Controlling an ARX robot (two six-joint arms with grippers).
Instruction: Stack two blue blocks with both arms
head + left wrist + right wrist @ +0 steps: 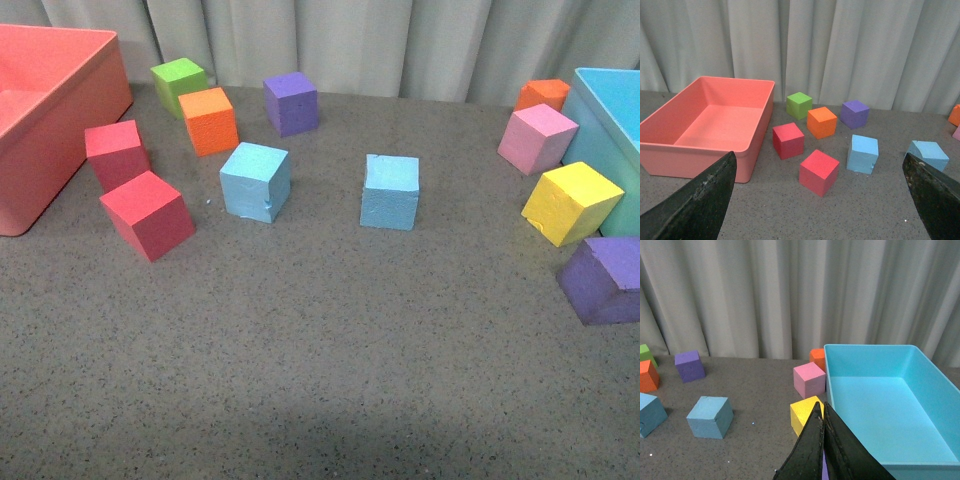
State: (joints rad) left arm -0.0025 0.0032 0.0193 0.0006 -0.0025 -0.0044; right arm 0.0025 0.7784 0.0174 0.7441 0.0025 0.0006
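Two sky-blue blocks sit apart on the grey table, one left of centre [256, 181] and one at centre [390, 191]. Neither arm shows in the front view. In the left wrist view both blue blocks show, the nearer [863, 154] and the farther [928, 154], well ahead of my left gripper [815, 210], which is open wide and empty above the table. In the right wrist view the blue blocks [710, 417] [650, 414] lie off to one side. My right gripper [821, 407] is shut on nothing, held level well short of the yellow cube [804, 412] beside the light-blue bin [920, 360].
A salmon bin [40, 120] stands at the far left and the light-blue bin [610, 110] at the far right. Two red cubes [147, 214] [117, 152], green [179, 83], orange [209, 120] and purple [291, 102] cubes lie at left. Pink [537, 138], orange [542, 94], yellow [571, 202] and purple [603, 280] cubes lie at right.
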